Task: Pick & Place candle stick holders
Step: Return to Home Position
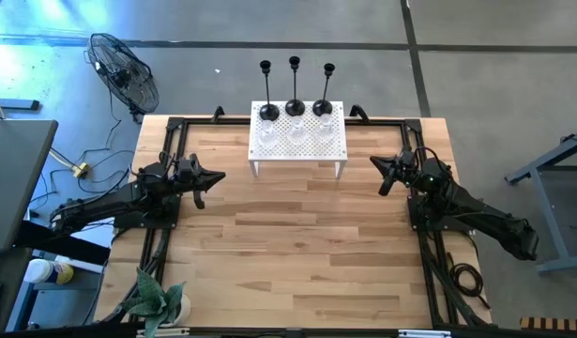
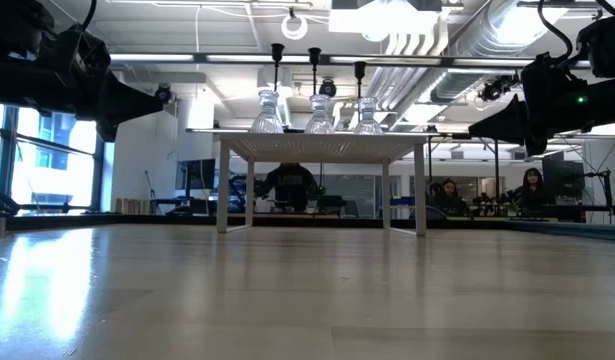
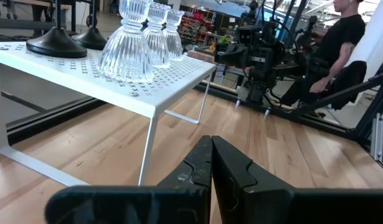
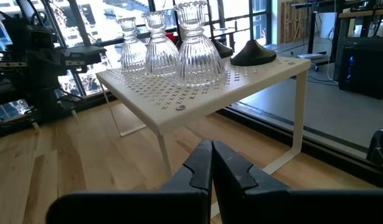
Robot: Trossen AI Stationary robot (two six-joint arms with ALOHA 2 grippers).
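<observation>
Jaws pressed together and empty, left gripper (image 1: 219,176) and right gripper (image 1: 375,161) should park level, white shelf (image 1: 297,157) well ahead.

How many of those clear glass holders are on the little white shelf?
3. They stand in a row on the white shelf: left glass holder, middle glass holder, right glass holder, each in front of a black candlestick. None appears hidden.

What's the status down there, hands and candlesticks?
Left hand shut, empty. Right hand shut, empty. Three black candlesticks and glass holders on white shelf. Nothing in the way.
</observation>
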